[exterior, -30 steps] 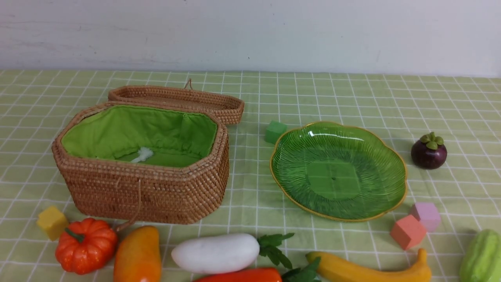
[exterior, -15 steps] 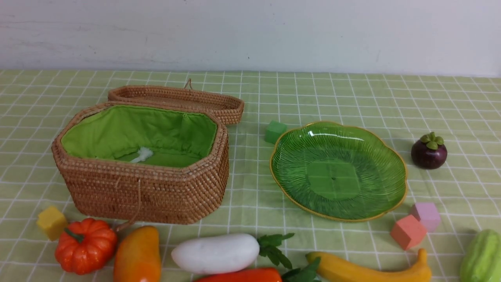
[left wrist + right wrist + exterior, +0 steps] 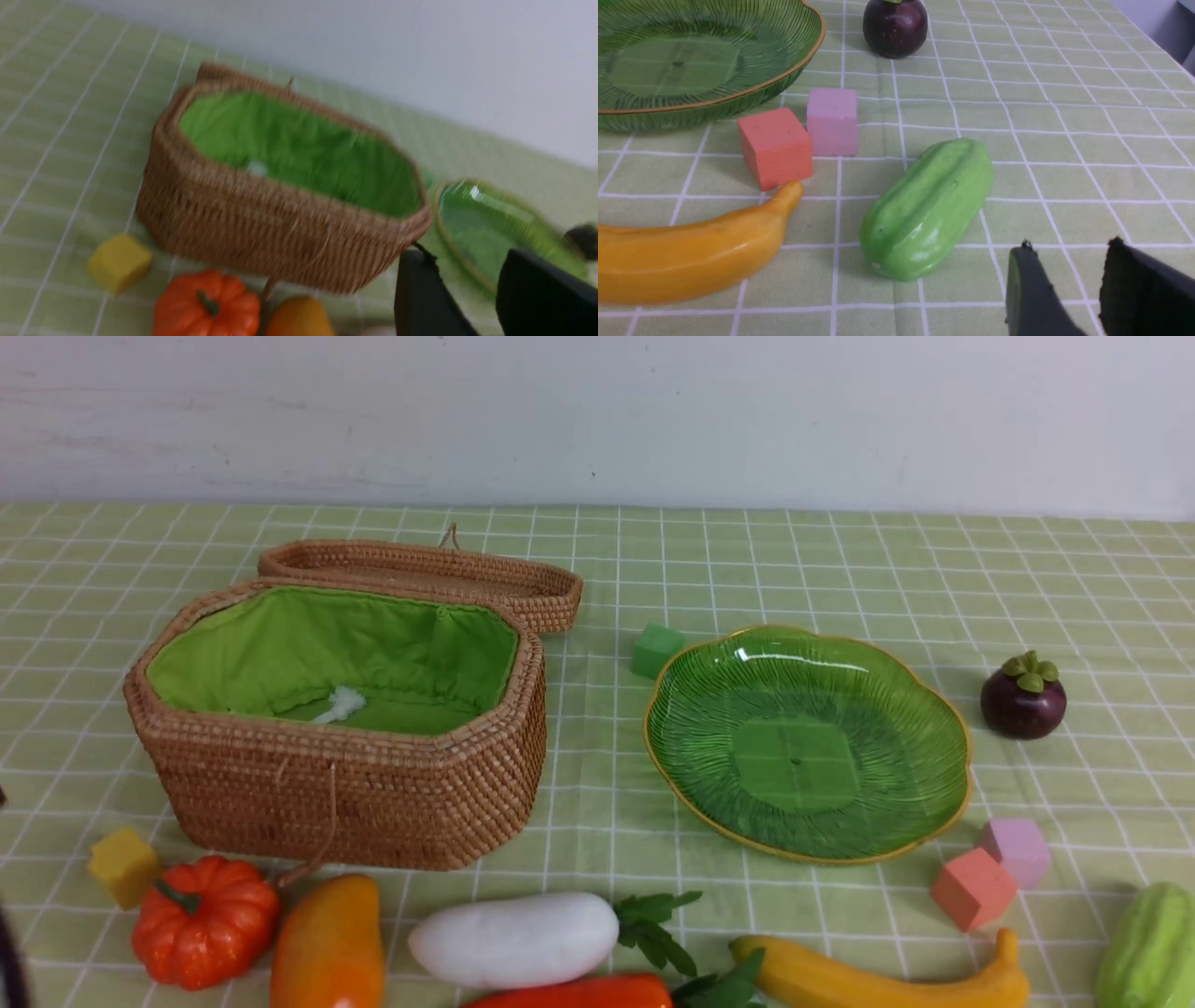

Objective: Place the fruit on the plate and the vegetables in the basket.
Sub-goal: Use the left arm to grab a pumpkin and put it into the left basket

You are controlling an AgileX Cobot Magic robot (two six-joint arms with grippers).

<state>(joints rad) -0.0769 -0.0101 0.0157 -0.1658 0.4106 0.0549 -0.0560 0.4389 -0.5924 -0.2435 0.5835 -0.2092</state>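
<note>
The open wicker basket (image 3: 345, 784) stands at the left, the green plate (image 3: 952, 728) at the right; both hold nothing. Along the near edge lie the pumpkin (image 3: 203, 921), mango (image 3: 329, 947), radish (image 3: 516, 938), red-orange carrot piece (image 3: 579, 994), banana (image 3: 878, 980) and gourd (image 3: 1150, 947). The mangosteen (image 3: 1023, 695) sits right of the plate. My left gripper (image 3: 465, 255) is open and empty, raised to the left of the basket. My right gripper (image 3: 1070, 246) is open and empty beside the gourd (image 3: 927, 210).
Small cubes lie about: yellow (image 3: 123, 865) by the pumpkin, green (image 3: 656, 650) behind the plate, salmon (image 3: 973, 889) and lilac (image 3: 1018, 849) in front of it. The basket's lid (image 3: 420, 569) lies flipped back behind it. A wall closes the far side.
A dark sliver of my left arm has come into the front view's left edge. The objects on the table have not moved.
</note>
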